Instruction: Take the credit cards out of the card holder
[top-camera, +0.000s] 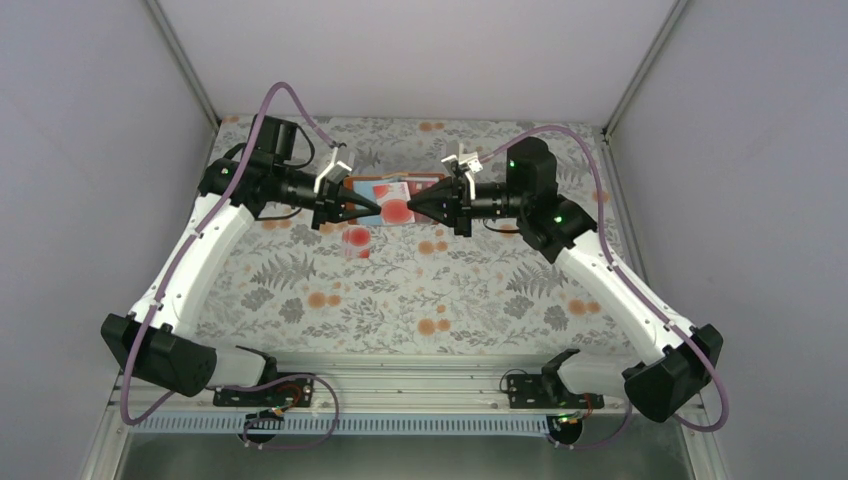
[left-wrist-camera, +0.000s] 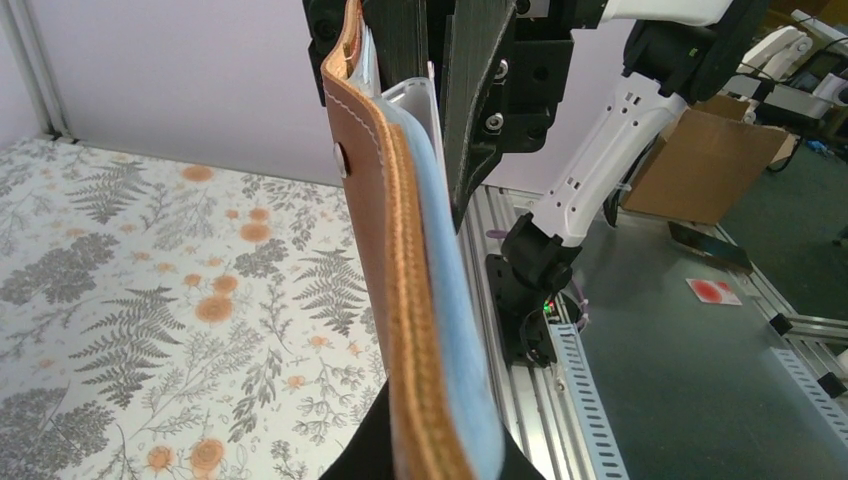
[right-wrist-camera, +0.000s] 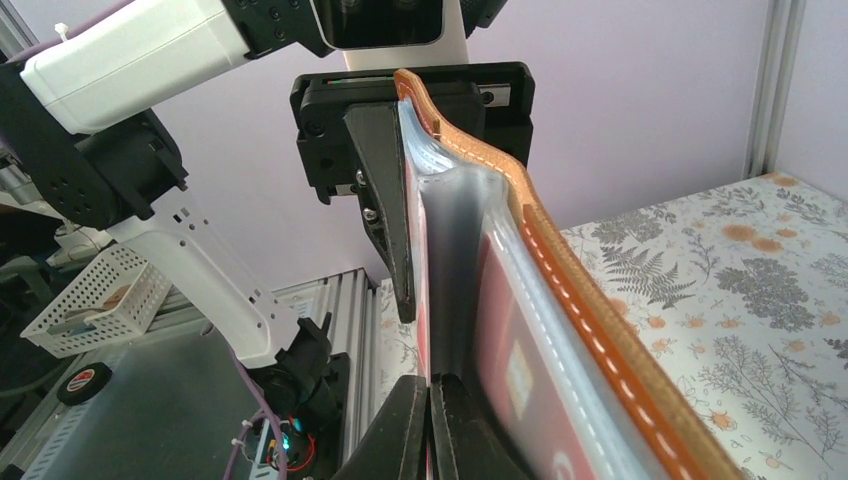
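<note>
Pale red-blotched card (top-camera: 357, 241) out, flat on floral table (top-camera: 480, 300). Card holder (top-camera: 392, 197) open, held above table between my arms. My left gripper (top-camera: 362, 208) clamped on leather cover. My right gripper (top-camera: 420, 208) pinched shut on thin inner edge, sleeve or card, cannot tell. Red card (right-wrist-camera: 510, 385) still in sleeve, left to pull.

- card holder (top-camera: 385, 190): brown leather, pale stitching, grey-blue clear sleeves; open, held up off the table (top-camera: 480, 300).
- pale card (top-camera: 357, 242): red blotches; on the table beside the holder.
- red card (right-wrist-camera: 510, 395): inside a sleeve.

links (top-camera: 205, 252) white | joints (top-camera: 160, 355) black | cables (top-camera: 283, 87) purple | left claw (top-camera: 377, 210), right claw (top-camera: 413, 210) black, tapered
</note>
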